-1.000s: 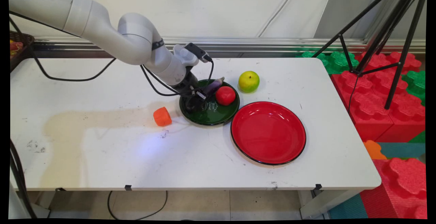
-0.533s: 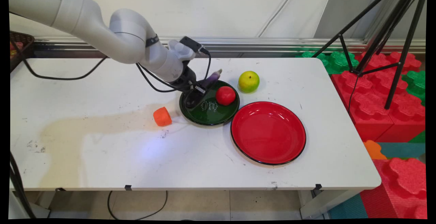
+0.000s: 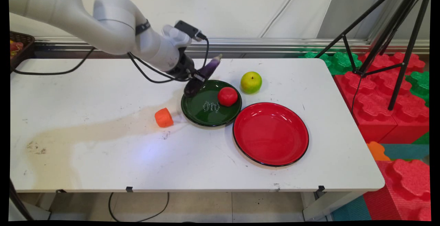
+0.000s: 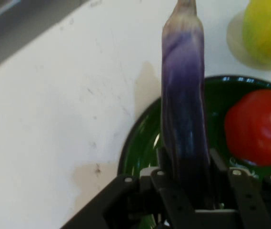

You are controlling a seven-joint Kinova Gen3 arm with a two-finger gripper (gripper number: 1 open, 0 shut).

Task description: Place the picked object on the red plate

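Note:
My gripper [image 3: 198,78] [image 4: 187,179] is shut on a purple eggplant [image 3: 208,69] [image 4: 183,109] and holds it in the air above the far left rim of the green plate [image 3: 202,111] [image 4: 140,143]. The eggplant's pale stem end points up and away from the hand. A red tomato [image 3: 227,96] [image 4: 256,126] lies on the green plate's right side. A yellow-green apple [image 3: 251,82] [image 4: 266,28] stands on the table just beyond the plate.
A larger red plate [image 3: 270,134] lies right of the green one, nearer the front. An orange piece [image 3: 163,117] lies on the table left of the green plate. A basket [image 3: 19,45] sits at the far left edge; a tripod [image 3: 385,40] and foam blocks [image 3: 388,92] stand to the right.
The gripper has risen from the green plate with the eggplant and moved slightly left and back. The tomato stays on the plate.

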